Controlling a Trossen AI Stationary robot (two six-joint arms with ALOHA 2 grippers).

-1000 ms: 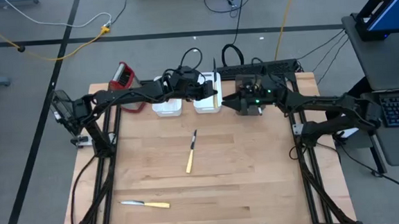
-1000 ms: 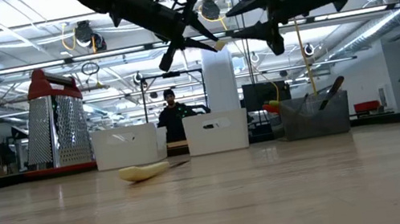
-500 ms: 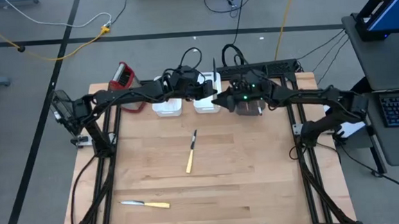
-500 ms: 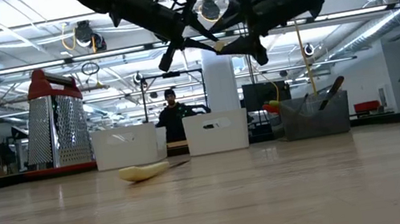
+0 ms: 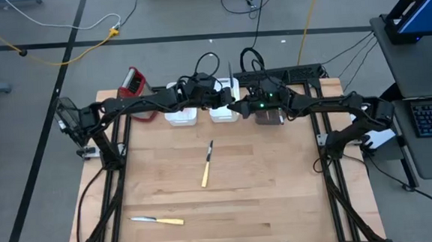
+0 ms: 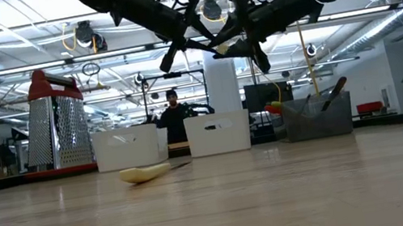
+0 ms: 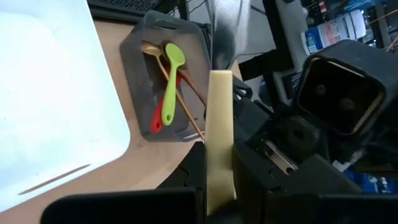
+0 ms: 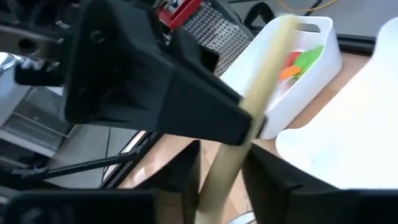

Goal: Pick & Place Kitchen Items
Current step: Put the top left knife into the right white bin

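Observation:
A cream-handled knife point(image 7: 219, 137) is held in the air above the white bins point(image 5: 223, 113) at the table's far side. Its blade point(image 5: 230, 71) points toward the far edge. My left gripper point(image 5: 226, 98) is shut on the handle. My right gripper point(image 5: 240, 104) has come in from the right and is closing on the same handle. Two more cream-handled knives lie flat on the wood, one mid-table point(image 5: 207, 166) and one near the front left point(image 5: 158, 220). My left gripper pinches the knife's cream handle point(image 7: 217, 183) between its two fingers. The knife lies across the fingers and sticks out to their side, blade foremost, lifted clear of the table. My right gripper has a finger point(image 8: 186, 180) on either side of the handle point(image 8: 221, 171), coming nearly level from the table's right. The fingers lie across the handle, beside the left gripper's fingers point(image 8: 242, 124).
A dark bin point(image 7: 165, 81) with green, red and wooden spoons stands at the far right, under my right arm. One white bin point(image 8: 305, 59) holds orange and green spatulas. A steel grater with a red top point(image 6: 55, 121) stands at the far left. The wood near the front is bare but for one knife.
My right gripper has moved toward the table's left, up to the knife held by my left gripper, and is closing around the cream handle. My left gripper and the knife have kept still.

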